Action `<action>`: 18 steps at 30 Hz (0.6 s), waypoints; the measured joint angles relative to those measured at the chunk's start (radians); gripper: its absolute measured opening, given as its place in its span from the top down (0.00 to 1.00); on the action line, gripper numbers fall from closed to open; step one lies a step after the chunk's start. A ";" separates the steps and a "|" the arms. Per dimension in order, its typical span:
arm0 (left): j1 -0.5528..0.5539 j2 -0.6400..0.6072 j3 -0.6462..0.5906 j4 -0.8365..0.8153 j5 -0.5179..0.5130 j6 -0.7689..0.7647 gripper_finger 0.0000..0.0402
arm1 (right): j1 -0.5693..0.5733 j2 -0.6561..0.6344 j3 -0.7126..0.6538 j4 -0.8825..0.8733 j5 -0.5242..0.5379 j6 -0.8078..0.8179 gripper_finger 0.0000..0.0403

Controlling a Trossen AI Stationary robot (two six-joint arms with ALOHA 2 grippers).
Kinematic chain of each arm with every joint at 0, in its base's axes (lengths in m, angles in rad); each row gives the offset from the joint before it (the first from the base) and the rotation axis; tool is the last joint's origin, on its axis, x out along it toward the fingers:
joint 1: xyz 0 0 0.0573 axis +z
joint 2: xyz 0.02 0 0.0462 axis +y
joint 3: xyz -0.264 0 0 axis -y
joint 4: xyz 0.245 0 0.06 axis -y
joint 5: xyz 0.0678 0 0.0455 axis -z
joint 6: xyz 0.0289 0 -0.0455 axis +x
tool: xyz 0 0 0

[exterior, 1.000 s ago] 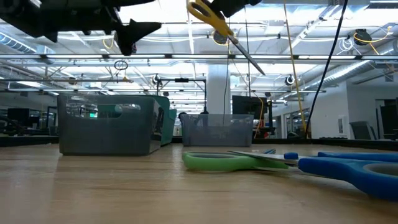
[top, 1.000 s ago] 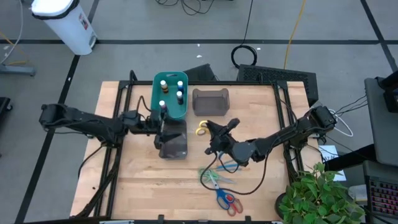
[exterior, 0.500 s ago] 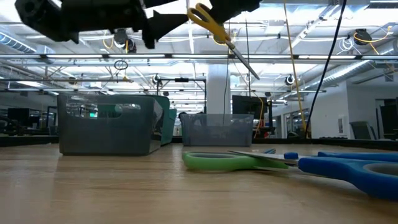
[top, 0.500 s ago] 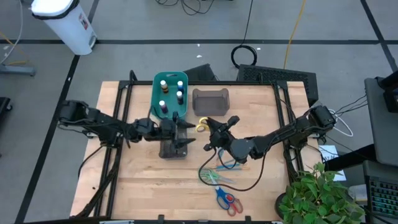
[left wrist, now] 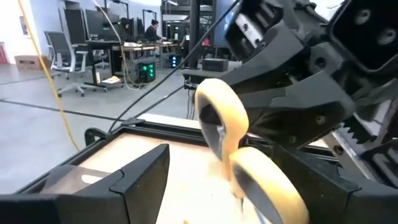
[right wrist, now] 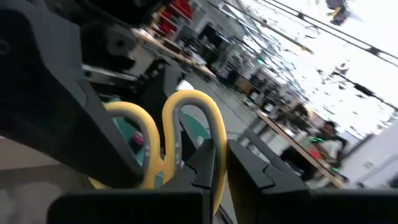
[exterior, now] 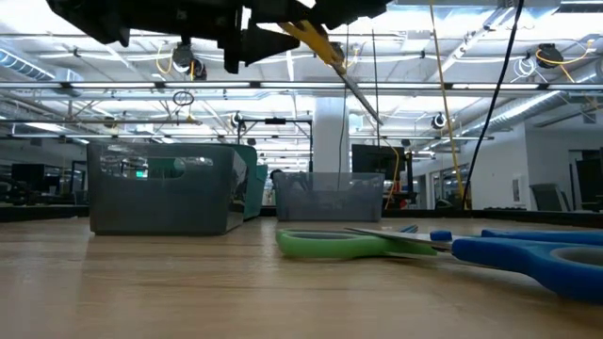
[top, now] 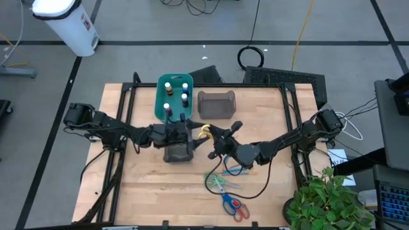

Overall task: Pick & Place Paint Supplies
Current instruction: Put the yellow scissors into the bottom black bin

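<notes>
I see my right gripper (top: 214, 135) mid-frame, jaws clamped on the yellow-handled scissors (exterior: 330, 52). Blades slant toward lower right in the low view. My left gripper (top: 189, 133) faces the handles, jaws apart.

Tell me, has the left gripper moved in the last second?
Yes. The left gripper has travelled right, past the grey bin, toward the yellow-handled scissors.

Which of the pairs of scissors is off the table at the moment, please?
The yellow-handled scissors, gripped by the right gripper in mid-air. The green-handled pair and the red-and-blue-handled pair both lie flat on the table.
</notes>
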 joint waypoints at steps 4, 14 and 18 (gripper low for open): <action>-0.001 0.000 0.000 -0.004 -0.013 -0.008 0.36 | 0.001 0.000 0.000 0.012 -0.033 0.011 0.96; -0.013 -0.032 0.000 -0.051 0.033 0.000 0.93 | 0.012 -0.001 0.000 -0.003 -0.037 0.073 0.94; -0.014 -0.147 0.000 -0.214 0.013 -0.021 0.90 | 0.034 -0.015 -0.001 -0.019 -0.015 0.098 0.88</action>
